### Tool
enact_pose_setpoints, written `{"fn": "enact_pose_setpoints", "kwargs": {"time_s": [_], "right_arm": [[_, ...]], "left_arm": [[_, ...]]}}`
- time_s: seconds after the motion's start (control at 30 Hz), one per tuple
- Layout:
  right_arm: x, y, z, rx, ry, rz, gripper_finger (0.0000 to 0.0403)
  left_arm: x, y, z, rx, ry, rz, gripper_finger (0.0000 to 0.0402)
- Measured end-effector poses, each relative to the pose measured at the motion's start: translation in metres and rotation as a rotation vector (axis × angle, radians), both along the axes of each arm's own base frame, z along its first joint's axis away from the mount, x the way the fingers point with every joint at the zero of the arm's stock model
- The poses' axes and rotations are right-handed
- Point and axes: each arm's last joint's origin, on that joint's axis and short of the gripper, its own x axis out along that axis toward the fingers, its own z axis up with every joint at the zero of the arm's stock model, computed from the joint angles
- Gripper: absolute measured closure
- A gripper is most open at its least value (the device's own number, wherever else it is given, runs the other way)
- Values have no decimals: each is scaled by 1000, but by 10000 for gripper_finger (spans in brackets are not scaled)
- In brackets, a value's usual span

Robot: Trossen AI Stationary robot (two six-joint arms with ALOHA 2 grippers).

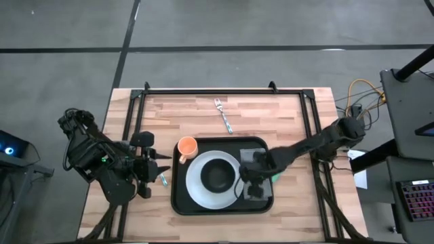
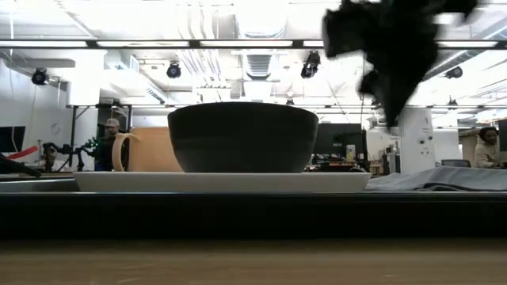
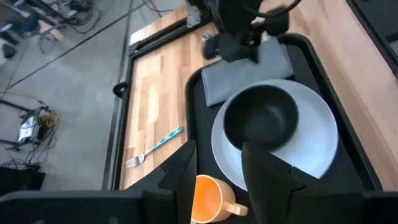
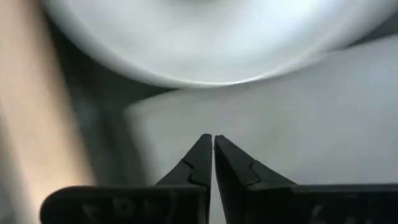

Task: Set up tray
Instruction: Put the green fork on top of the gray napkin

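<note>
The tray [image 1: 180, 196] sat mid-desk with plate, bowl and cup aboard while the right pincer [image 1: 252, 177], clenched empty, hovered over the grey napkin [image 1: 261, 196]; fetching the fork [image 1: 224, 115] seemed next, the left pincer [image 1: 157, 171] waiting part-open.

right arm's body [image 2: 392, 47] blurred, plate [image 4: 205, 37] cut off, napkin [image 1: 259, 177] partly hidden

Right arm stretched inward, right gripper [image 1: 251, 181] fingers pressed together. Left arm folded at left side, left gripper [image 1: 157, 170] fingers parted.
</note>
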Motion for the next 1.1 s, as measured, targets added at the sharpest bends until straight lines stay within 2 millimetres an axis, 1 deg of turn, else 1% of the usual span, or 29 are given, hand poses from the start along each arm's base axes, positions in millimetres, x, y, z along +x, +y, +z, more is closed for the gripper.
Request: {"fn": "enact_pose_setpoints", "kwargs": {"time_s": [0.03,0.13,0.2,0.23,0.33,0.43,0.53,0.57,0.63,0.73,0.8,0.87,1.0,1.07,1.1], "right_arm": [[2,-6,11,-107,-24,-45,394],[16,-28,41,-380,-171,-217,394],[27,-43,56,-473,-261,-281,394],[32,-52,58,-487,-290,-313,394],[45,-83,58,-472,-347,-434,394],[48,-130,51,-472,-314,-600,394],[42,-180,42,-491,-284,-753,394],[42,-196,42,-482,-308,-804,394],[34,-223,40,-408,-301,-886,394],[29,-255,39,-232,-352,-967,394],[27,-268,38,-139,-392,-967,394],[30,-274,43,-104,-470,-960,394],[40,-271,50,-118,-587,-886,390],[48,-271,49,-117,-630,-867,380],[50,-271,46,-108,-620,-869,373]], "left_arm": [[0,1,0,0,-19,24,291],[1,3,3,20,-103,115,291],[0,5,4,35,-145,156,291],[0,5,4,39,-160,170,291],[0,6,5,31,-194,207,291],[0,7,6,13,-220,235,291],[0,8,6,22,-259,269,291],[-1,8,6,25,-262,272,291],[-1,9,6,31,-260,273,291],[-2,10,4,47,-248,270,291],[-2,9,1,56,-243,270,291],[-1,9,-1,63,-237,268,291],[1,7,-9,89,-215,264,291],[2,6,-13,102,-205,262,291],[2,5,-15,107,-201,261,291]]}}
